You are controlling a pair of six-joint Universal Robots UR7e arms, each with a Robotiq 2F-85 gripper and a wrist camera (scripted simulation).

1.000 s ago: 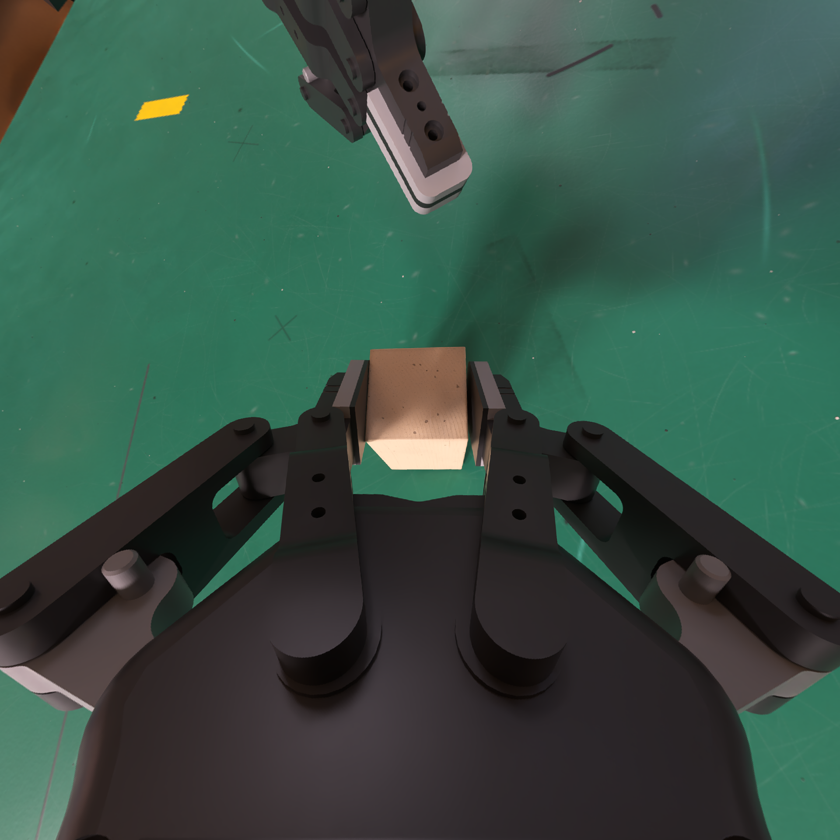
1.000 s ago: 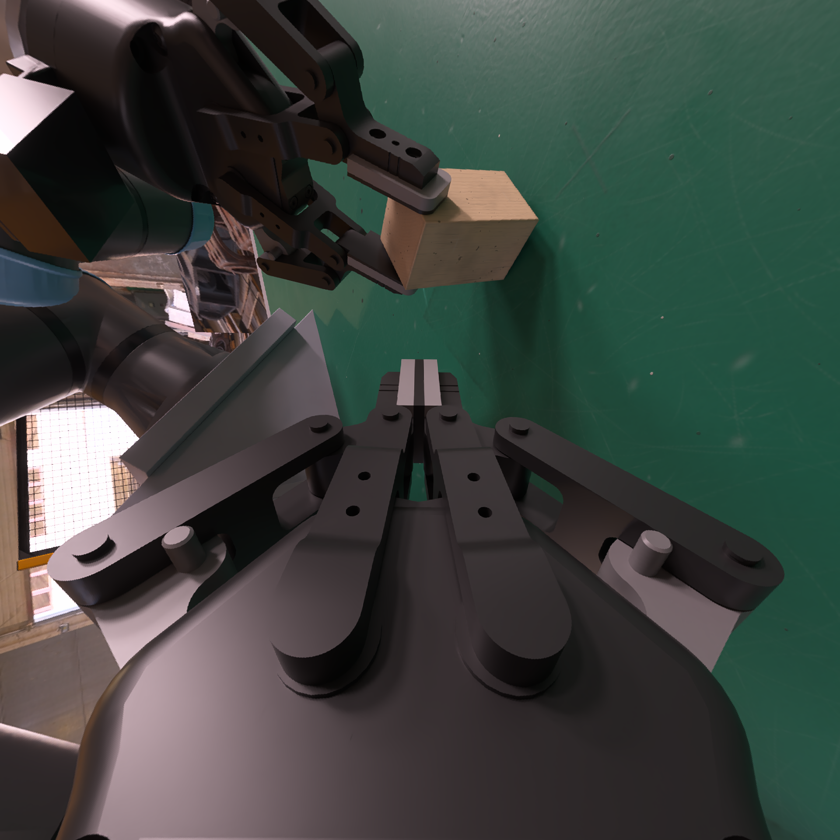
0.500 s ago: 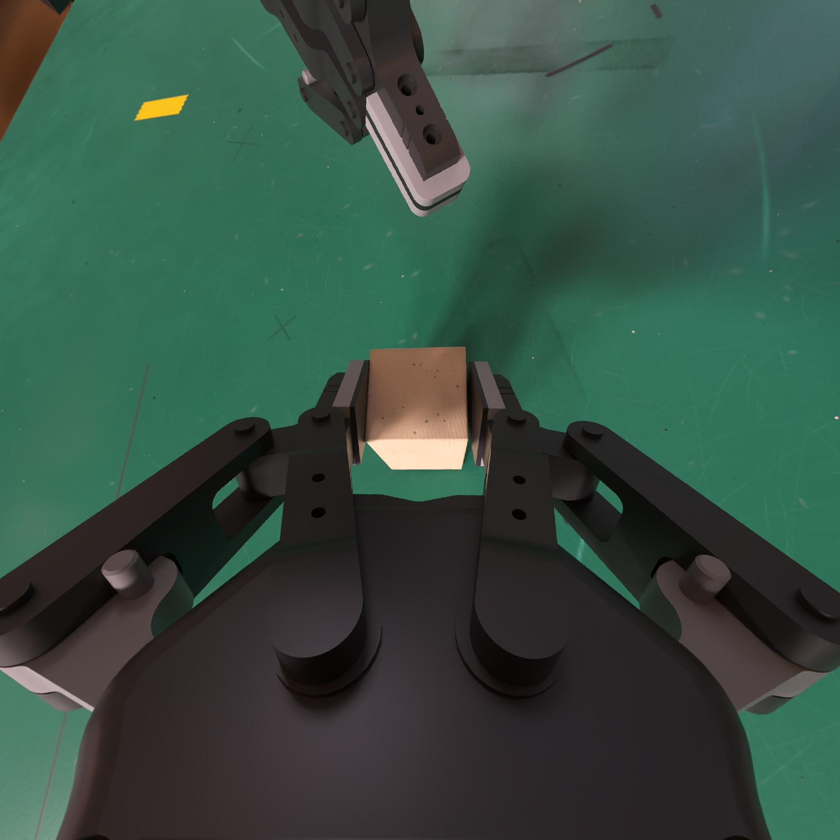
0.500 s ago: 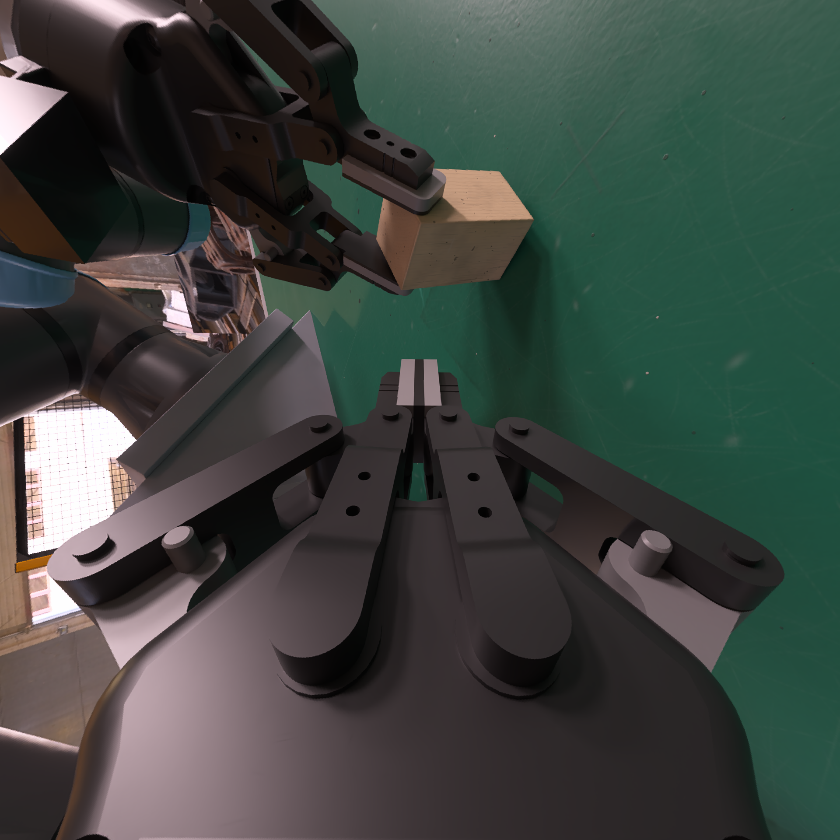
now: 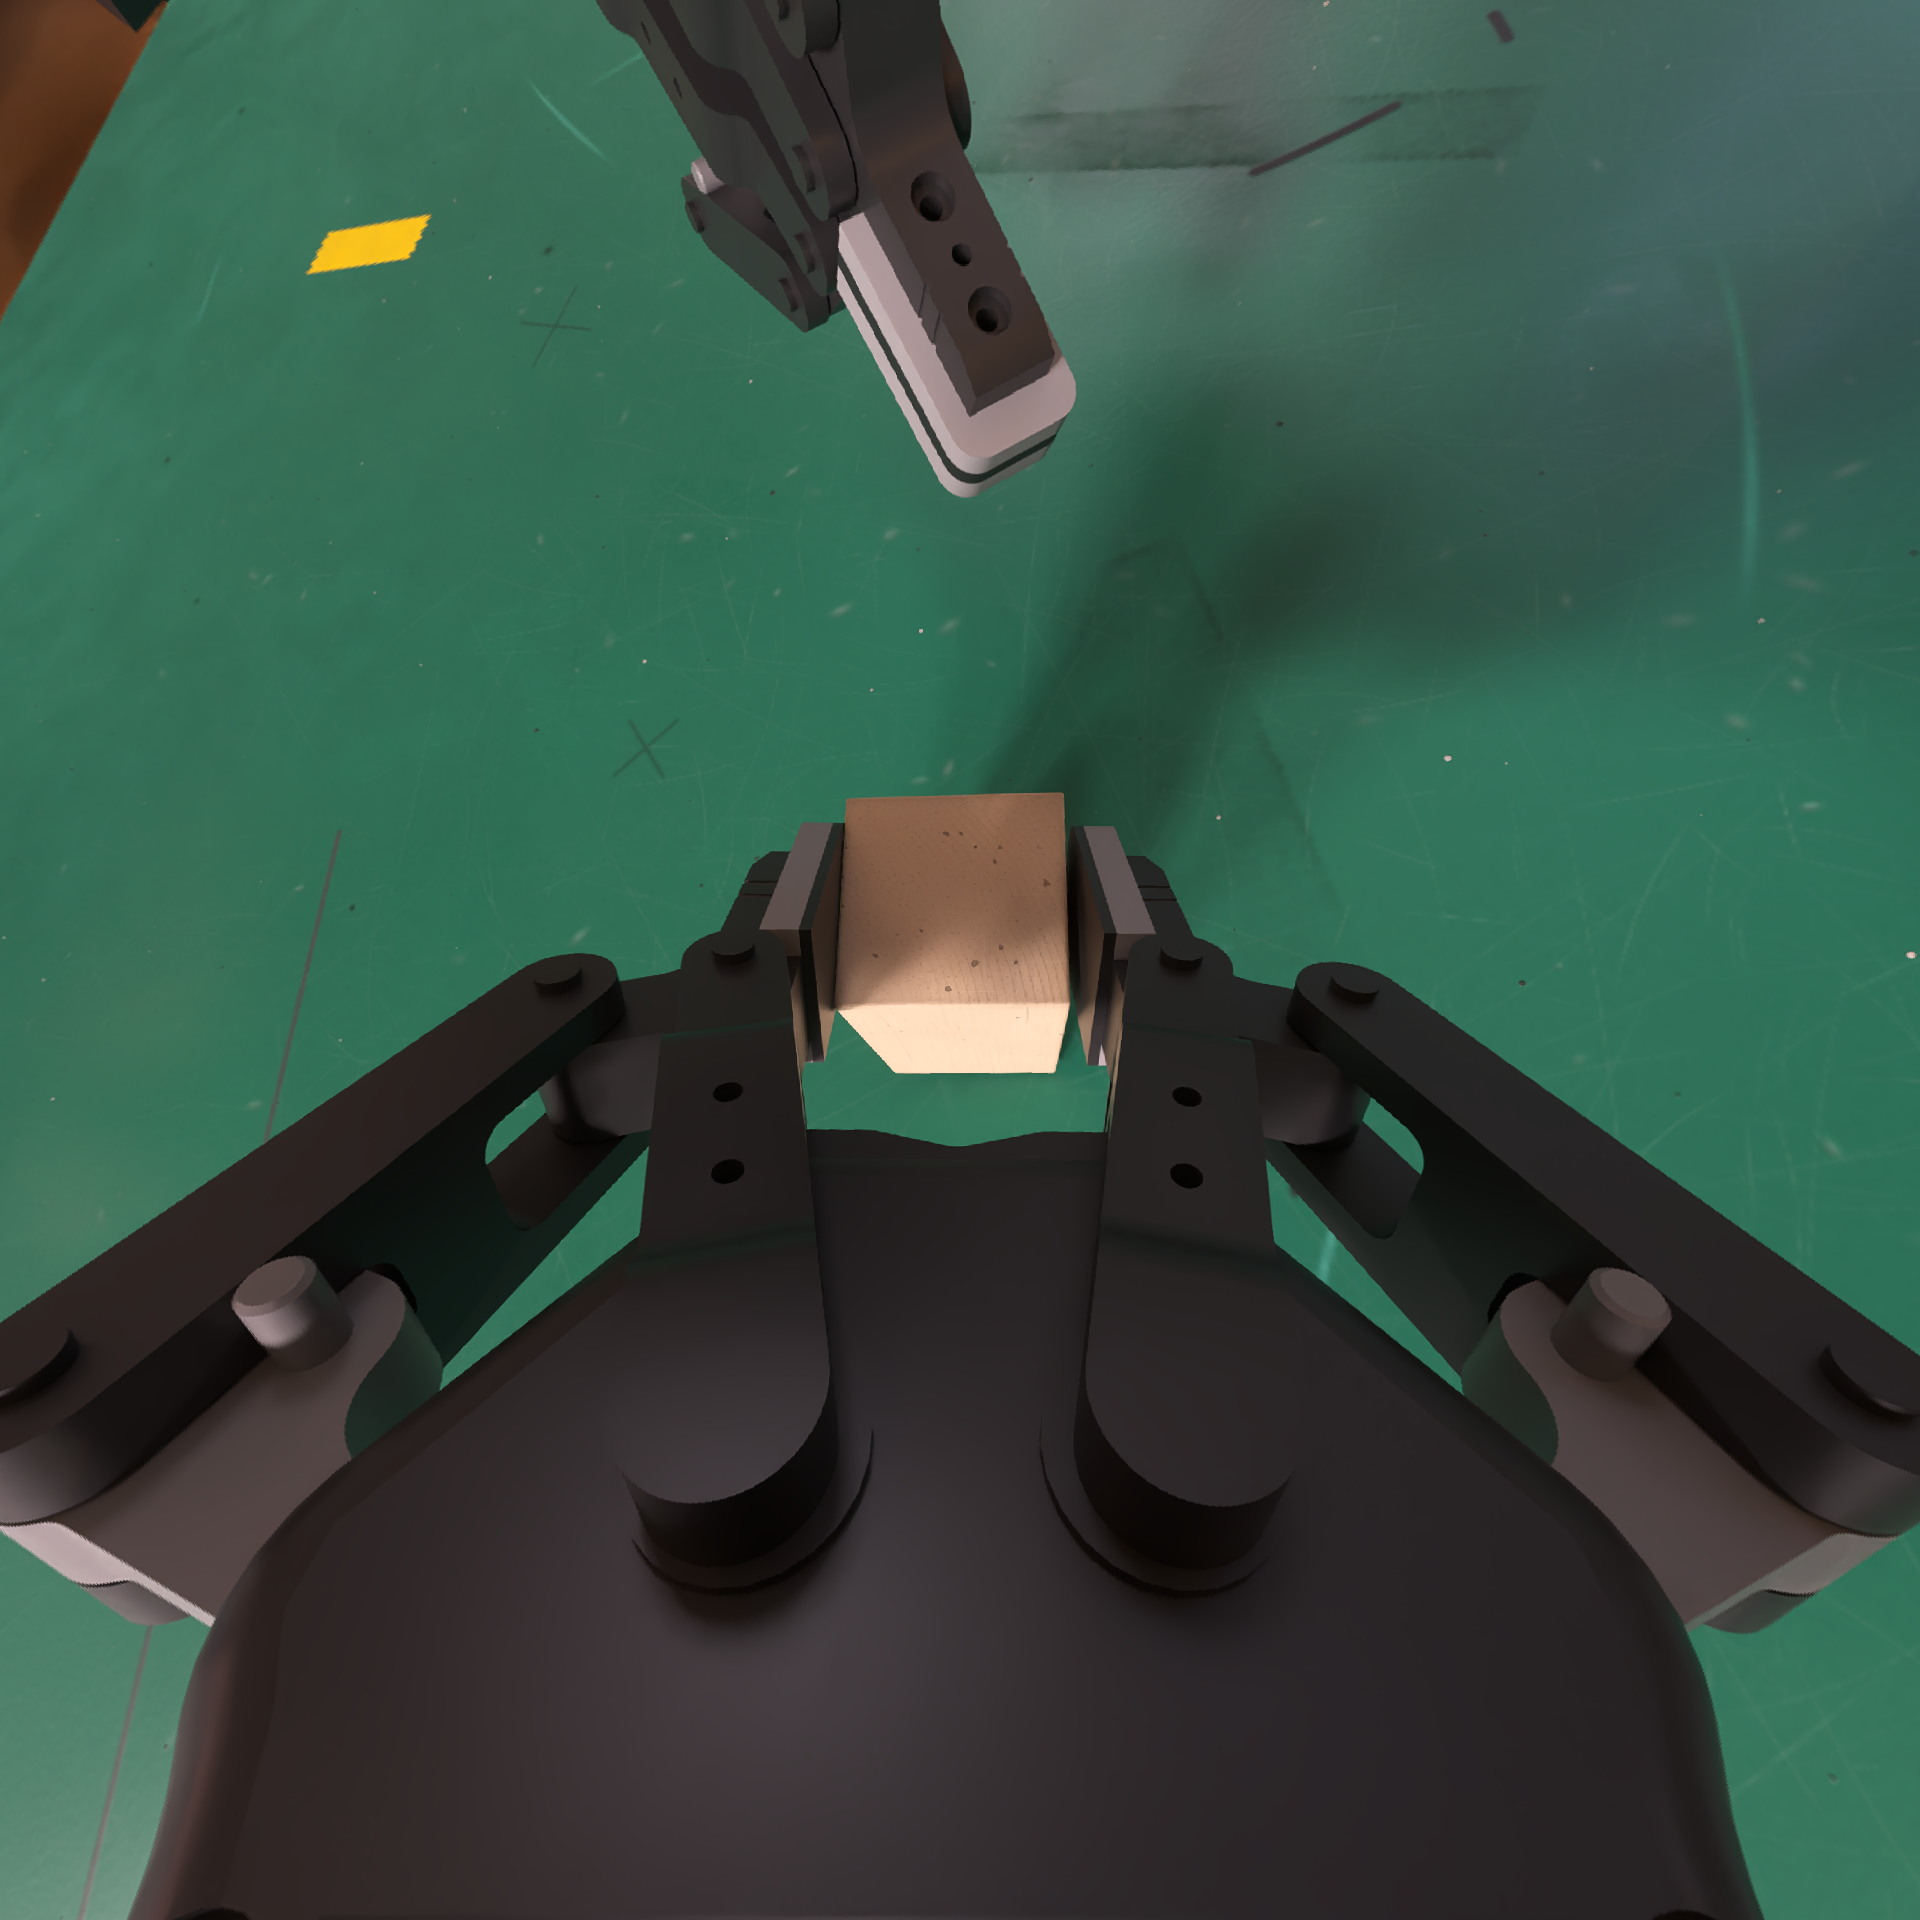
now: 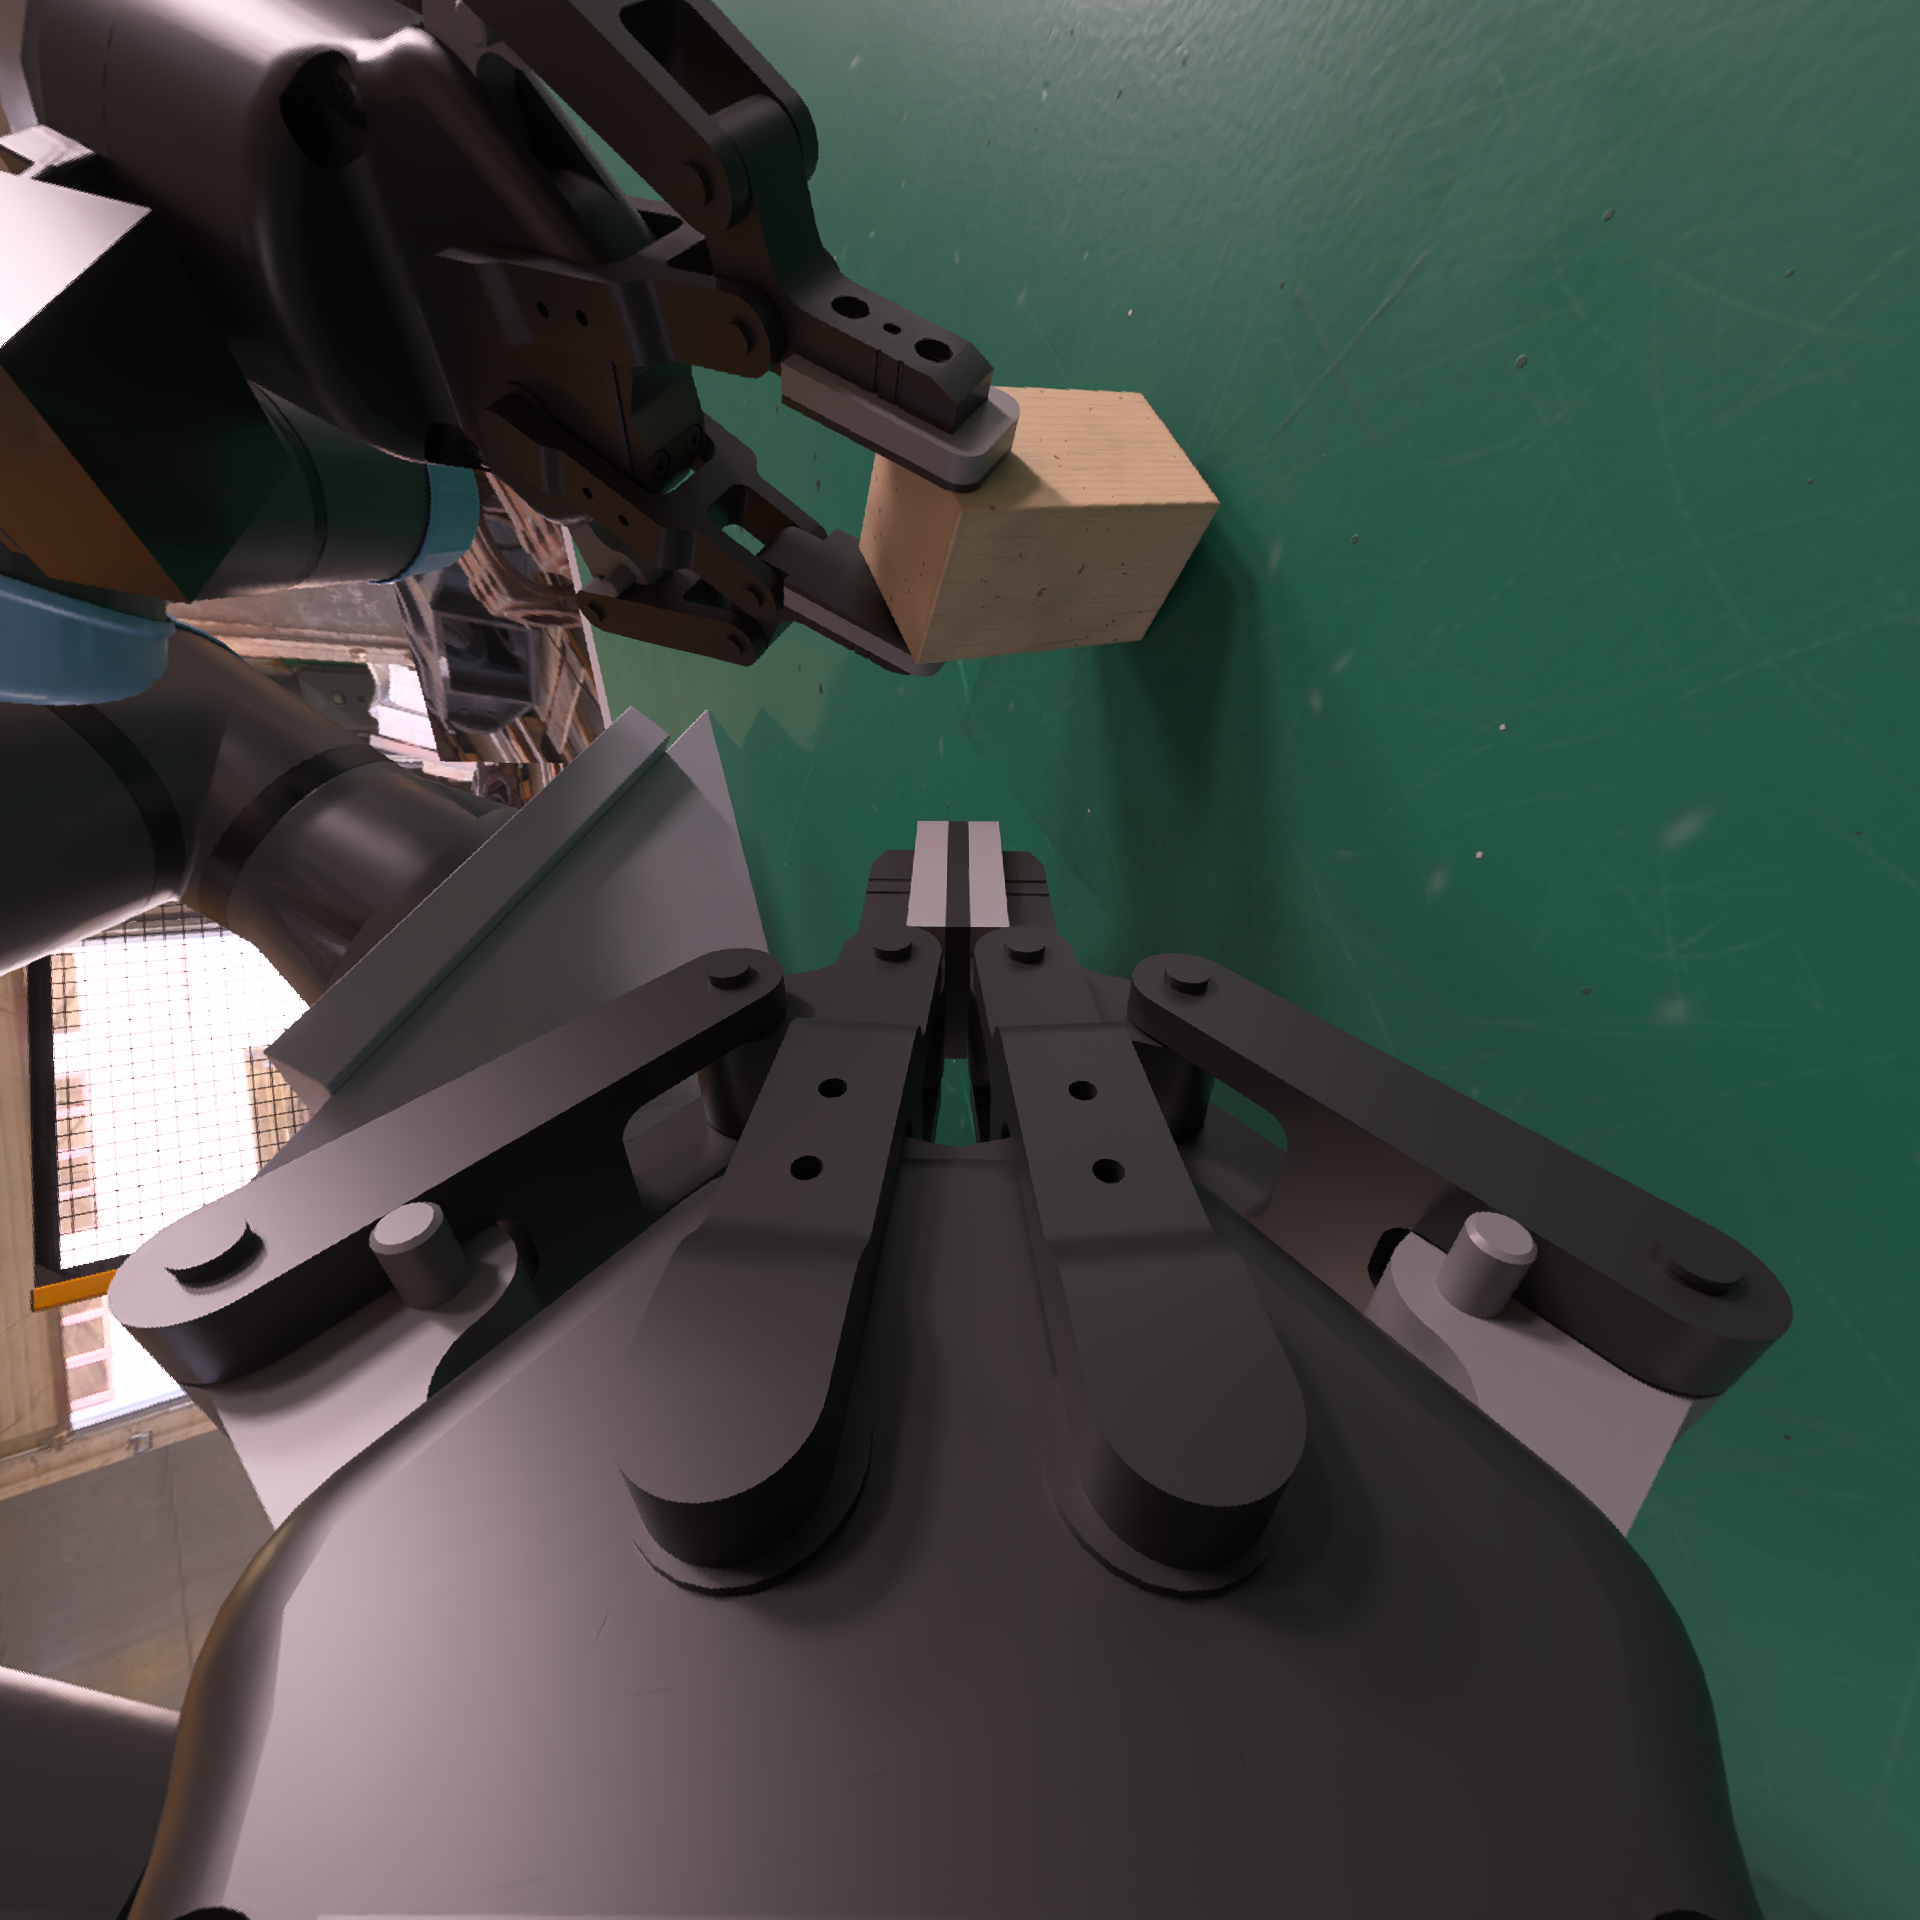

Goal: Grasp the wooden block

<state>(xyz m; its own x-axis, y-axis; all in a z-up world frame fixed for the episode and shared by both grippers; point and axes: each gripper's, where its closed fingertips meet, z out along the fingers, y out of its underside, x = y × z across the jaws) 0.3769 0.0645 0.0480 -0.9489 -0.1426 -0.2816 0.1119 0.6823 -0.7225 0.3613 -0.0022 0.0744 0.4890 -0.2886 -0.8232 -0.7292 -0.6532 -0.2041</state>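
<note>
Matte black left end effector (image 5: 954,940), pale grey fingertip pads (image 5: 795,894), light-blue band on the arm (image 6: 447,520).

**Block held in left claw**

The left claw (image 5: 954,940) has both pads pressed against opposite sides of the wooden block (image 5: 954,914). Whether the block touches the green tabletop (image 5: 1507,831) cannot be determined. The right claw (image 5: 992,431), pads together, hangs beyond it. A yellow marker (image 5: 369,244) lies far left.
</note>
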